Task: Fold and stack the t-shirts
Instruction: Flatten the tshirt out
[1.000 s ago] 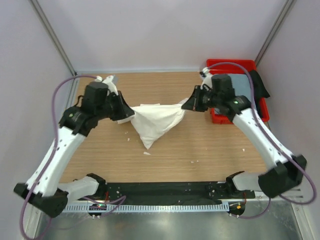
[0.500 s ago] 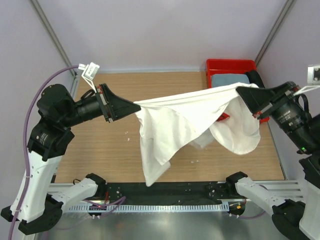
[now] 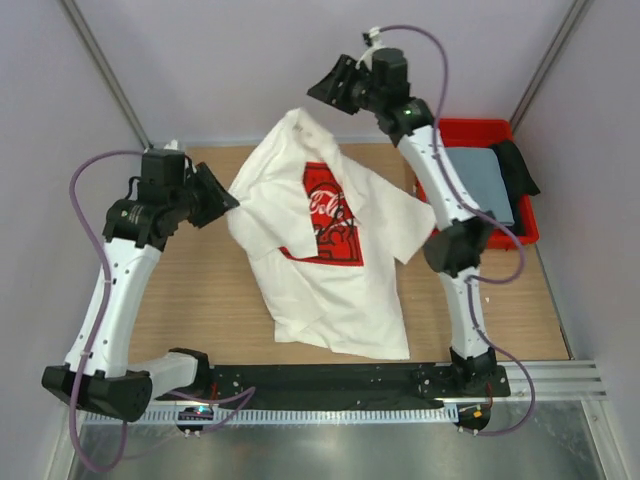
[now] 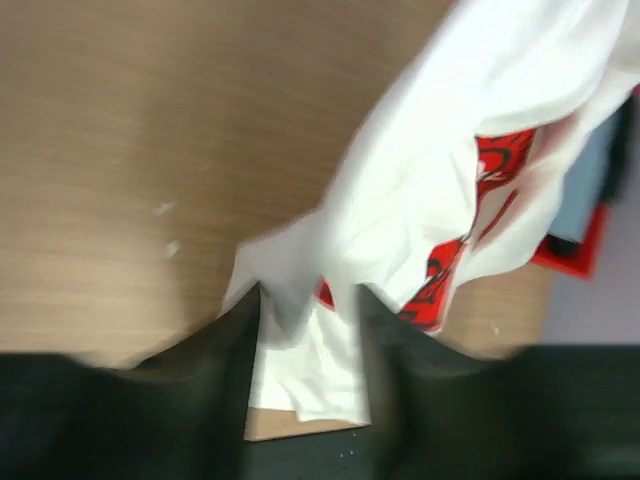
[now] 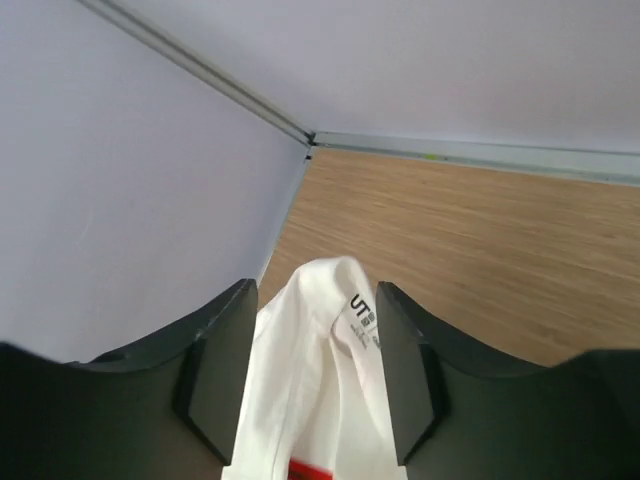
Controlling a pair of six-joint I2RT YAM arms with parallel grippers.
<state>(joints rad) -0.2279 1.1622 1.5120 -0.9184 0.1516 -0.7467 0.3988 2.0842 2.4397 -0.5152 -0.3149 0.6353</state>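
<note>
Right gripper (image 3: 322, 90), parted, hangs at twelve o'clock above the white t-shirt (image 3: 340, 300); left gripper (image 3: 231, 204), parted too, touches its nine o'clock edge.

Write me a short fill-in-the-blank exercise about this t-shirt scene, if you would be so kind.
1. The square Coca-Cola print on the white t-shirt is ____.
2. The grey-blue t-shirt lies in a red plastic ____.
3. Between the fingers of the right claw, the white shirt's neck label reads ____.
Missing words: red; bin; UT.
</note>
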